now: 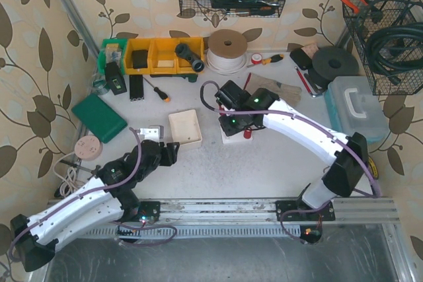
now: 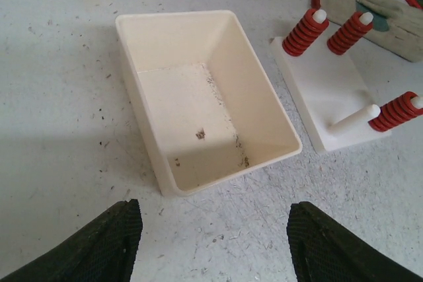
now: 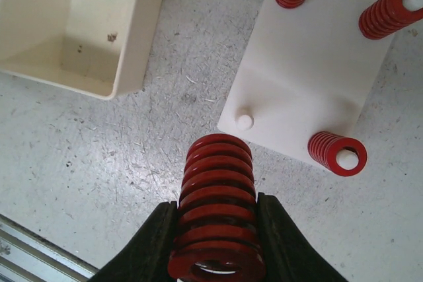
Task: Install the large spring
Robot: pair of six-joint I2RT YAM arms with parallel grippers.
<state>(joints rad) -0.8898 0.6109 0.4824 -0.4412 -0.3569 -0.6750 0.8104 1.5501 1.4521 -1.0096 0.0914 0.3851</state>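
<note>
**Right wrist view.** Your right gripper point(image 3: 217, 236) has its two dark fingers point(image 3: 149, 246) pressed against opposite sides of the large spring point(image 3: 217, 189). The spring lies lengthwise between them, with its open end toward the camera. It is a bright red coil of thick, closely stacked turns, and its hollow core shows at the near end. You are holding it above the table point(image 3: 99, 137), just short of the white base plate point(image 3: 310, 64).

The plate carries four white posts. Three of them wear upright red springs point(image 3: 337, 153). The fourth, a bare peg point(image 3: 244, 121), stands at the plate corner nearest the held spring. The spring's far end points toward that corner but does not touch the peg.

**Left wrist view.** Your left gripper point(image 2: 215, 249) has its jaws standing well apart with nothing between them. It hovers over bare tabletop just in front of the open-topped cream bin point(image 2: 205, 97). The base plate lies just beside the bin, apart from it.

**Top view.** The right arm reaches in from the right, with its gripper over the plate. The left arm sits low at the near left.
</note>
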